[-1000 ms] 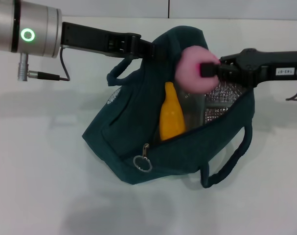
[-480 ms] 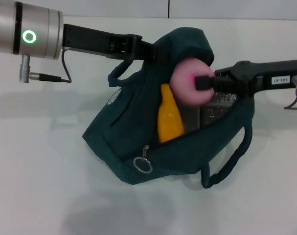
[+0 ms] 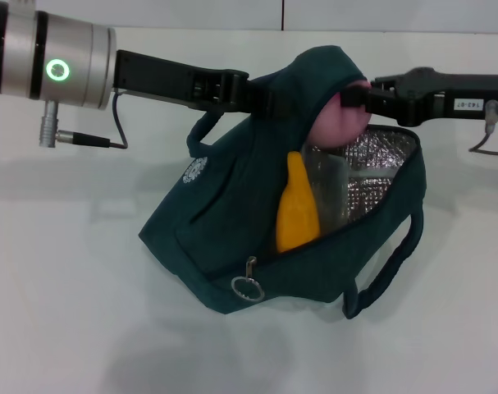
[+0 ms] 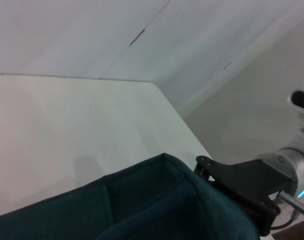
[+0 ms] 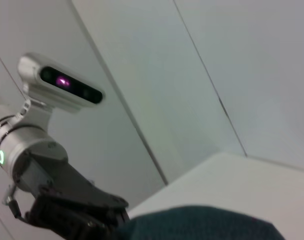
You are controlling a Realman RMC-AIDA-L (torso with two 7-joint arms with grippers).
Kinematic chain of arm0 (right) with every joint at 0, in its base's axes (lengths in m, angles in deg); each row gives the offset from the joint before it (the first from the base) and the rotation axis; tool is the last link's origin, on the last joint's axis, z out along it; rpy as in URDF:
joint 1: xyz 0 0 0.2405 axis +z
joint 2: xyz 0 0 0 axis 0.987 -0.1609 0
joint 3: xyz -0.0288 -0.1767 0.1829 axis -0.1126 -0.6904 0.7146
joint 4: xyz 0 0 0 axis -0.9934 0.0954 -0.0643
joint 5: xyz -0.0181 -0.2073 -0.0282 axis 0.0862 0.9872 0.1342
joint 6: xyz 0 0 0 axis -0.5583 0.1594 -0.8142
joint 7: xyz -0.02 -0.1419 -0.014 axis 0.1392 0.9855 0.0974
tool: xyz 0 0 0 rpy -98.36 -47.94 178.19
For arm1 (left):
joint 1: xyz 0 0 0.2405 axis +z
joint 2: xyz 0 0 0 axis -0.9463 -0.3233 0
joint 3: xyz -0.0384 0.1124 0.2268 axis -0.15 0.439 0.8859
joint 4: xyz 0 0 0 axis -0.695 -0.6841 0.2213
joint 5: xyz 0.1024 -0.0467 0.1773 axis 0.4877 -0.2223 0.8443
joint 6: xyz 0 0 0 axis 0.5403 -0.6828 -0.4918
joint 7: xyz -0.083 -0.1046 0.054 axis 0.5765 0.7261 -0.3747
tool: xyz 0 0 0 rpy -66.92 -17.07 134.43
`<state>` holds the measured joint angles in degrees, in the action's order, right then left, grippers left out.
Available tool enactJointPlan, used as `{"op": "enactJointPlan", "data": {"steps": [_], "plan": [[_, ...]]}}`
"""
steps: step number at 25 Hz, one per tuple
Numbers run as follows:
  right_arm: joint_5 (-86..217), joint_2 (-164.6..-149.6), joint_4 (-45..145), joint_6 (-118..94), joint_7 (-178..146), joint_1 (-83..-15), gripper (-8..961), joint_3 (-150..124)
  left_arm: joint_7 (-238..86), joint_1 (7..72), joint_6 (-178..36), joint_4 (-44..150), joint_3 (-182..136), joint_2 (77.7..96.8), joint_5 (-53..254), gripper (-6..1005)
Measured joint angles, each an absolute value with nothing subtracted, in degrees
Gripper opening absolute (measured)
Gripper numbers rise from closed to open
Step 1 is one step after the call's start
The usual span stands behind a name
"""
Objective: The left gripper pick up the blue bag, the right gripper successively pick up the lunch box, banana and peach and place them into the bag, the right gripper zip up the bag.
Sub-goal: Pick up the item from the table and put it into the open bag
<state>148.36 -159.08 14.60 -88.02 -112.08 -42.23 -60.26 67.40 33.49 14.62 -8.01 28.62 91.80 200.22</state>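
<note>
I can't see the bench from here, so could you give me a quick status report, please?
Left gripper shut on blue bag, holding it open. Right gripper shut on peach at bag mouth. Banana inside. Nothing obstructing.

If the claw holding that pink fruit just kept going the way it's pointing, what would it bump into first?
Probably the raised flap of the blue bag, just beyond the peach that the right end effector grips; depth is hard to judge here.

Left arm extends from the upper left, silver wrist with green ring light lit, black forearm reaching rightward. Left gripper (image 3: 261, 97) is clamped on the raised upper edge of the blue bag (image 3: 232, 213), holding it lifted. Right arm enters from the right, roughly level. Right gripper (image 3: 353, 98) is closed on the peach (image 3: 340, 125) at the bag's opening.
</note>
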Motion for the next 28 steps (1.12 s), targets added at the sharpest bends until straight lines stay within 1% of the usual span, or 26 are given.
{"op": "enactJointPlan", "data": {"steps": [3,6,14,22,28], "plan": [[146.75,-159.89,13.4,-87.37,-109.13,-43.12,79,-60.56,67.65,33.55,14.67,-8.0,28.63,91.8,200.21,55],[146.05,-160.15,12.94,-85.02,-107.02,-43.6,84,-62.36,67.79,33.57,14.72,-8.0,28.64,91.8,200.19,55],[146.53,-159.75,12.63,-78.18,-106.28,-43.91,98,-70.4,67.82,33.61,14.81,-8.0,28.64,91.8,200.19,55],[147.23,-159.6,12.17,-83.83,-106.82,-43.36,112,-70.3,67.81,33.47,14.82,-8.0,28.63,91.8,200.19,56],[148.2,-159.57,11.89,-81.77,-107.79,-43.91,123,-69.47,67.81,33.44,14.75,-8.0,28.63,91.8,200.19,56]]}}
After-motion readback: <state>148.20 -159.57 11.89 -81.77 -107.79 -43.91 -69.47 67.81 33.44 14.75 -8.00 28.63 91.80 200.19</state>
